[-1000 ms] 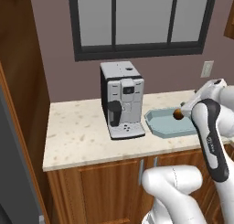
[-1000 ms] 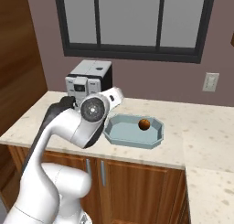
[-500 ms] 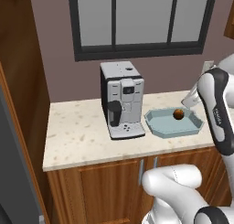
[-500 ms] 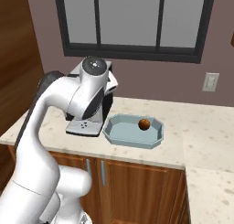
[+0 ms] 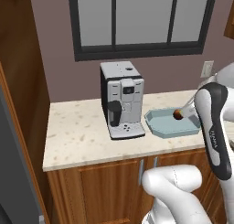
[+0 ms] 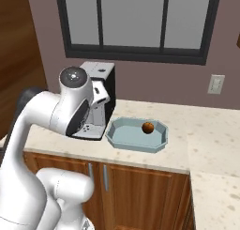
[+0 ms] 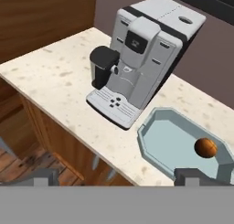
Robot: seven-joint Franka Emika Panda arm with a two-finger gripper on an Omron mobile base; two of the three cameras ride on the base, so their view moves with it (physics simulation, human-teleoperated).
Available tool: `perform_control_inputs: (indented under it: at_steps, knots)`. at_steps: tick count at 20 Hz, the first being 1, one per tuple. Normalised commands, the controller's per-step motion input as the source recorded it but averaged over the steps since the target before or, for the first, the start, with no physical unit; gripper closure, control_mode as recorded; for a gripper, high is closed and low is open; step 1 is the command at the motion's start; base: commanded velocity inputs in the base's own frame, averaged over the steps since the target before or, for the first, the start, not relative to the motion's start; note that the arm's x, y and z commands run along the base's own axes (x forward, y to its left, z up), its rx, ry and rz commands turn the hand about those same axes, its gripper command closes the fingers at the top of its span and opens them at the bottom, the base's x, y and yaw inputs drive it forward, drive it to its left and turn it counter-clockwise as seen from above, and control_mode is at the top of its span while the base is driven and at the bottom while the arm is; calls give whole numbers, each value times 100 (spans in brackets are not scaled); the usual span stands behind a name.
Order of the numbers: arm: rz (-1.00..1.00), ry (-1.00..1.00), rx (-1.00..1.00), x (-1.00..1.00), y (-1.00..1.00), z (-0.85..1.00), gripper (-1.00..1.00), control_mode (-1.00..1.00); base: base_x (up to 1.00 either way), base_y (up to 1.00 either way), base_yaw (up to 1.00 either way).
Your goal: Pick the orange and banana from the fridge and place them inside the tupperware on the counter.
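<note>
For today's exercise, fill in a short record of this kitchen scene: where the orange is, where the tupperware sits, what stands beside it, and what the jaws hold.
orange: inside the tupperware, near its far side
tupperware: flat on the counter, holding one fruit
coffee machine: upright on the counter, close beside the tupperware
gripper: jaws apart, nothing between them, above the counter's front edge
task progress: orange placed; no banana in the tupperware yet

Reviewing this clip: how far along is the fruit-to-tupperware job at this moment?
Done: the orange lies inside the tupperware on the counter, beside the coffee machine. In hand: nothing; in the hand view the gripper has its fingertips wide apart with no fruit between them. Left: the banana, which is not in the tupperware, has yet to be fetched from the fridge and placed there.
</note>
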Motion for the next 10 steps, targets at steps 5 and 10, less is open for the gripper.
perform_control_inputs:
  at_steps: [5,10]
  knots:
    - [-15,6,0,-12,40,-1,-100,-100,0,0,0]
    - [-1,0,0,-25,0,0,-100,100,-19,0,0]
